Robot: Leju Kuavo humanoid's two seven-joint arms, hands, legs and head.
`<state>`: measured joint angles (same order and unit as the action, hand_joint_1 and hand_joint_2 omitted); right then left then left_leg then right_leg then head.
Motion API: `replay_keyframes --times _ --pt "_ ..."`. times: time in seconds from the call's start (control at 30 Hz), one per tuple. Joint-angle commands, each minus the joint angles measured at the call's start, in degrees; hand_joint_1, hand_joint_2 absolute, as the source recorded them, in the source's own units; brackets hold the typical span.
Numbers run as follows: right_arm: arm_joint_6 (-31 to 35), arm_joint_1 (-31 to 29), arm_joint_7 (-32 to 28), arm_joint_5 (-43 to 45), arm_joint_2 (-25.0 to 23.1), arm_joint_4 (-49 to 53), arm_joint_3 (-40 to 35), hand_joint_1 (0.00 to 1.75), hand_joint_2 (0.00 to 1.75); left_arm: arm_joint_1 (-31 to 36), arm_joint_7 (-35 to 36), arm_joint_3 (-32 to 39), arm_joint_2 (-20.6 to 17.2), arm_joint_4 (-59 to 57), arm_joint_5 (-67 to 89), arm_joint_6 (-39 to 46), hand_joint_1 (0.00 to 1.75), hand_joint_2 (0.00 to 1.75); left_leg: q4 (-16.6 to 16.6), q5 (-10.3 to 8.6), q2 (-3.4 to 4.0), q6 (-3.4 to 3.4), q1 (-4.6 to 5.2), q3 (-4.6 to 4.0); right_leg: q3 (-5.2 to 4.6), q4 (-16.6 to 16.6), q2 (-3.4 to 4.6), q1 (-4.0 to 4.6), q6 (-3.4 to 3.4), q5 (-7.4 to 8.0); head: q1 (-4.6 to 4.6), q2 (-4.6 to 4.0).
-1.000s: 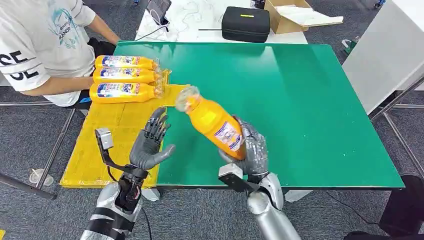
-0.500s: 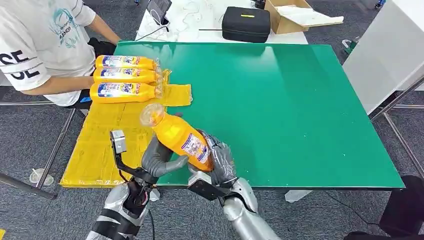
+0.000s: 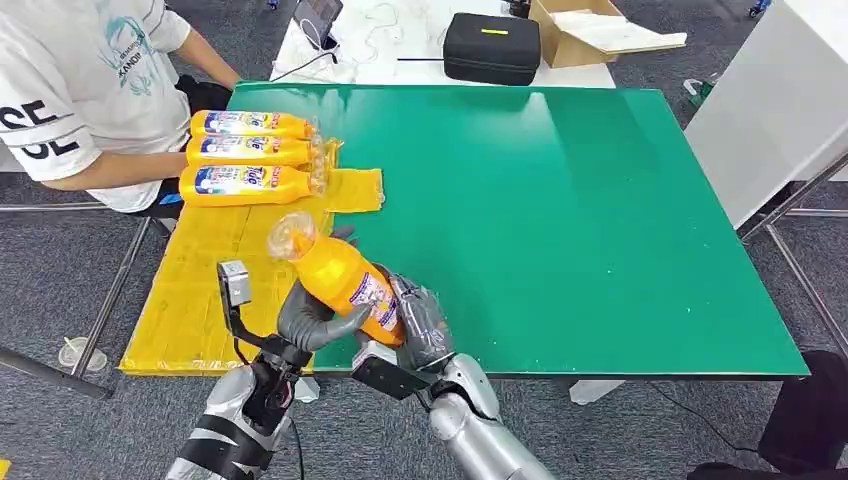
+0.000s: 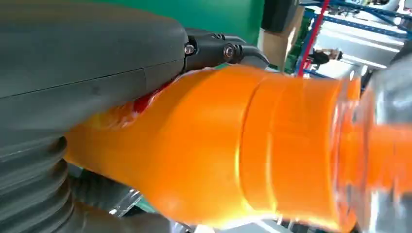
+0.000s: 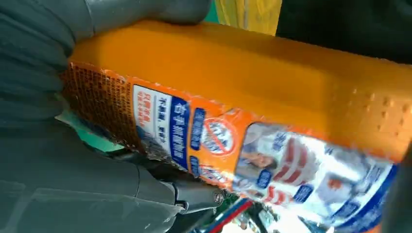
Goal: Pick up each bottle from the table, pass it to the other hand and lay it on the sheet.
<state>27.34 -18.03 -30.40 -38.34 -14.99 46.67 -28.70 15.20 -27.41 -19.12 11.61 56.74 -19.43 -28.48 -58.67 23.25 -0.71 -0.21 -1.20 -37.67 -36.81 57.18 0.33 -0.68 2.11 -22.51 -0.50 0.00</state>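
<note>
Orange bottle (image 3: 345, 282) held tilted above the near edge of the green worktop (image 3: 560, 200), clear cap end pointing away from both hands toward the yellow sheet (image 3: 215, 270). Right hand (image 3: 425, 325) grips its labelled lower body. Left hand (image 3: 305, 318) wraps the upper body just beside the right hand, thumb pressed against it. Three more bottles (image 3: 250, 152) lie side by side on the sheet's far end, well apart from the hands, beside a seated person (image 3: 70, 90).

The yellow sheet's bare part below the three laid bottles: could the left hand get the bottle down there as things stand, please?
Probably yes. The left hand already touches the bottle right over the yellow sheet, whose near part lies bare, but the right hand holds the bottle's base too.
</note>
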Motion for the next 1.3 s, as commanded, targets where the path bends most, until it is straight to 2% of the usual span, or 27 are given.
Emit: replay_keyframes --times 0.03,0.07,0.17,0.23,0.37,0.4,0.43,0.47,0.5,0.53,0.6,0.63,0.67,0.7,0.73,0.8,0.87,0.93,1.0,1.03,1.1,1.17,1.2,1.3 --pt "-2.4 -2.7 1.1 -0.7 -0.4 -10.0 -5.4 1.75 1.75 3.0 0.6 -1.2 -0.1 -4.3 -1.6 -1.1 1.75 1.75 0.1 0.06 0.00 0.04 0.01 0.25 0.25 -0.1 -0.06 0.02 -0.05 -0.07 0.00 0.00" --pt "-2.7 -2.9 1.4 -0.6 -0.3 -10.3 -5.4 1.75 1.75 2.8 0.7 -1.0 -0.1 -4.0 -2.4 -1.9 1.75 1.75 0.0 0.14 0.04 0.07 0.02 0.44 0.44 0.0 -0.05 0.02 -0.09 -0.15 -0.02 0.00" --pt "-2.8 -2.8 1.4 -0.4 -0.2 -10.4 -5.3 1.75 1.75 2.3 0.4 -0.5 0.1 -2.9 -3.0 -2.5 1.75 1.75 0.0 0.04 0.05 0.04 0.01 0.18 0.17 0.0 -0.06 0.02 -0.04 -0.05 -0.02 0.00" --pt "-2.8 -2.7 1.4 -0.1 -0.2 -10.4 -5.0 1.75 1.75 2.1 0.6 -0.3 0.2 -2.5 -3.2 -2.3 1.75 1.75 0.1 0.17 0.08 0.09 0.02 0.53 0.52 -0.1 -0.10 0.03 -0.10 -0.18 0.00 0.00" --pt "-2.8 -2.7 1.4 0.3 -0.1 -10.0 -4.6 1.75 1.75 1.8 0.6 0.0 0.3 -2.3 -3.3 -2.1 1.75 1.75 0.0 0.05 0.04 0.05 0.00 0.21 0.20 0.0 -0.10 0.03 -0.05 -0.07 -0.02 0.00" --pt "-2.9 -2.6 1.4 0.5 -0.1 -9.8 -4.4 1.75 1.75 1.8 0.7 0.2 0.4 -2.3 -3.5 -2.2 1.75 1.75 0.1 0.19 0.05 0.11 0.01 0.61 0.61 -0.1 -0.15 0.05 -0.10 -0.21 0.00 0.00" --pt "-2.5 -2.5 1.3 0.8 -0.1 -9.3 -3.9 1.73 1.75 1.6 0.5 0.6 0.6 -2.2 -3.5 -1.8 1.75 1.75 0.0 0.07 0.03 0.06 0.00 0.24 0.24 0.0 -0.12 0.03 -0.05 -0.09 -0.02 0.02" --pt "-2.7 -2.5 1.3 1.0 -0.1 -9.1 -3.8 1.71 1.75 1.6 0.5 0.7 0.6 -2.2 -4.0 -2.4 1.75 1.75 0.0 0.15 0.04 0.09 0.01 0.45 0.45 0.0 -0.14 0.03 -0.08 -0.18 0.00 0.02" --pt "-2.7 -2.5 1.3 1.0 -0.1 -9.1 -3.8 1.71 1.75 1.6 0.5 0.7 0.6 -2.2 -4.0 -2.4 1.75 1.75 0.0 0.05 0.04 0.05 0.00 0.18 0.17 0.0 -0.10 0.02 -0.04 -0.07 -0.02 0.00" --pt "-2.7 -2.5 1.3 1.0 -0.1 -9.1 -3.8 1.71 1.75 1.6 0.5 0.7 0.6 -2.2 -4.0 -2.4 1.75 1.75 0.0 0.12 0.03 0.08 0.01 0.35 0.35 0.0 -0.13 0.03 -0.07 -0.14 0.00 0.00" --pt "-2.1 -2.3 1.3 1.3 0.0 -8.4 -3.3 1.33 1.75 1.5 0.6 1.3 0.8 -2.2 -4.5 -2.4 1.75 1.75 0.0 0.06 0.03 0.05 0.01 0.20 0.19 0.0 -0.11 0.02 -0.05 -0.08 0.00 0.00" --pt "-2.1 -2.3 1.3 1.3 0.0 -8.4 -3.3 1.33 1.75 1.5 0.6 1.3 0.8 -2.2 -4.5 -2.4 1.75 1.75 0.0 0.21 0.05 0.12 0.02 0.63 0.63 0.0 -0.16 0.04 -0.11 -0.24 0.00 0.00" --pt "-1.9 -2.2 1.2 1.6 0.0 -8.0 -3.0 0.09 1.75 1.4 0.8 1.5 0.8 -2.1 -4.9 -2.6 1.75 1.75 0.0 0.08 0.03 0.06 0.01 0.26 0.26 0.0 -0.13 0.03 -0.06 -0.10 0.00 0.00" --pt "-1.0 -2.0 1.5 2.1 -0.2 -7.5 -2.1 0.00 1.75 1.3 0.6 1.9 0.8 -1.8 -4.9 -2.1 1.75 1.75 0.0 0.05 0.03 0.05 0.01 0.20 0.19 0.0 -0.12 0.02 -0.05 -0.07 0.00 0.00" --pt "-0.8 -2.0 1.7 2.5 -0.3 -7.1 -1.6 0.00 0.00 1.2 0.5 2.3 0.9 -1.5 -4.9 -1.5 1.75 1.75 0.0 0.19 0.04 0.11 0.02 0.59 0.59 0.0 -0.16 0.04 -0.11 -0.22 -0.02 0.00" --pt "-1.0 -1.9 2.4 3.9 0.2 -4.3 -0.1 0.00 0.00 1.4 0.0 4.1 0.8 -0.4 -3.8 1.4 1.75 1.75 0.0 0.06 0.05 0.06 0.00 0.20 0.19 0.0 -0.11 0.03 -0.06 -0.08 -0.02 0.00" --pt "-4.8 -1.1 1.3 8.2 1.4 1.1 1.9 0.00 0.00 2.6 -2.0 6.1 0.3 0.1 -0.6 6.1 1.75 1.75 0.0 0.10 0.05 0.07 0.01 0.29 0.29 0.0 -0.11 0.03 -0.07 -0.12 0.00 0.00" --pt "-9.4 0.9 -0.7 13.8 2.8 9.1 3.8 0.00 0.00 4.7 -5.8 8.2 -0.4 0.0 5.3 13.4 1.75 1.75 0.0 0.07 0.05 0.06 0.01 0.18 0.17 0.0 -0.12 0.02 -0.06 -0.09 -0.02 0.00" --pt "-11.3 2.7 -1.5 17.1 4.0 17.6 4.9 0.00 0.00 7.6 -6.3 11.6 -0.5 -1.7 8.6 18.5 1.75 1.75 0.0 0.05 0.00 0.06 -0.02 0.14 0.15 0.0 -0.17 0.05 -0.07 -0.08 -0.02 0.00" --pt "-11.2 3.7 -1.7 18.0 4.3 21.8 5.5 0.00 0.00 9.1 -9.1 12.7 -0.8 -1.8 13.1 23.7 1.75 1.75 -0.1 0.09 -0.09 0.09 0.00 0.25 0.29 0.1 -0.30 0.05 -0.10 -0.17 -0.02 0.00" --pt "-11.3 4.1 -0.9 18.1 4.6 23.9 5.5 0.00 0.00 9.9 -8.9 13.7 -0.8 -2.2 13.5 23.7 1.75 1.75 -0.1 -0.01 -0.06 0.05 -0.01 0.03 0.06 0.1 -0.19 0.04 -0.07 -0.06 0.02 0.02" --pt "-11.4 4.4 -0.9 18.1 4.6 23.9 5.3 0.00 0.00 9.7 -8.9 13.7 -0.6 -2.2 13.6 23.7 1.75 1.75 -0.1 0.05 0.05 0.05 0.00 0.18 0.18 0.1 -0.09 0.03 -0.06 -0.08 -0.02 0.00" --pt "-9.6 4.7 -2.6 18.9 4.1 24.6 6.0 0.00 0.00 9.8 -9.6 14.2 -0.4 -2.1 15.2 25.6 1.75 1.75 0.0 0.02 0.04 0.05 0.00 0.15 0.15 0.0 -0.11 0.03 -0.06 -0.04 0.00 0.00" --pt "-6.8 6.5 -5.4 22.4 3.5 31.0 6.7 0.00 0.00 12.0 -12.6 15.7 -0.6 -2.7 23.0 36.7 1.75 1.75 0.0 0.04 0.05 0.05 0.00 0.21 0.21 0.0 -0.10 0.04 -0.05 -0.07 0.02 0.00"
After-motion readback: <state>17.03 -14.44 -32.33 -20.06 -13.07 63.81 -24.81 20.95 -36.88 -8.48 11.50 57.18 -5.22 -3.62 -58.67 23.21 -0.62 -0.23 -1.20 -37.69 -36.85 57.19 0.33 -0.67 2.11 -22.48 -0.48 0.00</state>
